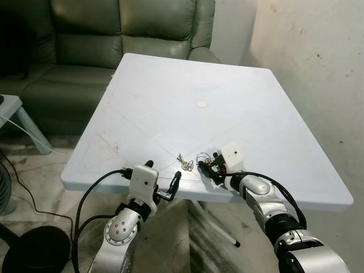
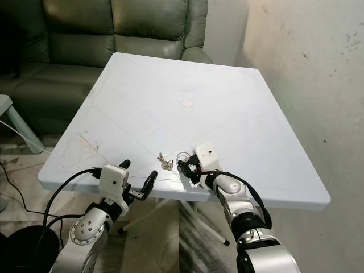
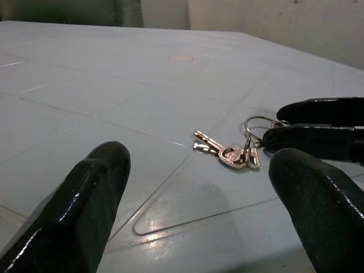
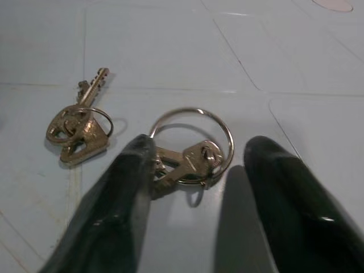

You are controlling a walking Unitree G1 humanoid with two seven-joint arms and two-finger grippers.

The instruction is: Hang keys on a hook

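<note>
Pale blue-white moulded plastic worktop (image 1: pixel 227 91), matte, with faint raised panel lines and a small round disc (image 1: pixel 202 104) near its centre. Two sets of metal keys lie near the front edge: a brass-toned pair of keys on a small ring (image 4: pixel 77 128), and a second pair on a larger thin wire ring (image 4: pixel 193 151) just beside it.

Right end effector (image 4: pixel 196 187) rests low on the worktop, its two glossy black fingers apart and straddling the larger ring; one finger touches or overlaps the key blades, contact unclear.

Left end effector (image 3: pixel 199 210) sits at the front edge, fingers spread wide, holding nothing, keys well ahead of it.

Grey-green leather sofa (image 1: pixel 114 34) behind, cut off by frame. Key teeth visible up close.
</note>
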